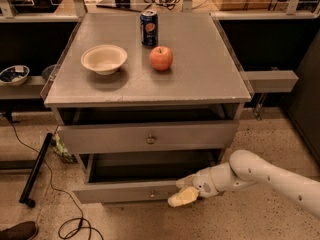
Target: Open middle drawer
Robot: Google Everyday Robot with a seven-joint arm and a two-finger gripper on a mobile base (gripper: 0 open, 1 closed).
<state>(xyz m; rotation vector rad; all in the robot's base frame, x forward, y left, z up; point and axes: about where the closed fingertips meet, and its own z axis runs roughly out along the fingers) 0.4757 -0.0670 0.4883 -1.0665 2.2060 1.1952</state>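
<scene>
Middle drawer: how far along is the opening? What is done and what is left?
Done: the grey middle drawer with a small round metal knob stands pulled out, its dark inside showing behind the front panel. In hand: the robot's pale gripper is at that panel, right of its middle. Left: probably little, perhaps a further pull, then moving the gripper away.

- Two drawers in view: upper drawer (pixel 110 136) and middle drawer (pixel 115 192).
- One bowl (pixel 104 59) on the cabinet top (pixel 205 64).
- One soda can (pixel 148 28).
- One apple (pixel 161 58).
- One gripper (pixel 182 196), mine, at the middle drawer's front.
</scene>
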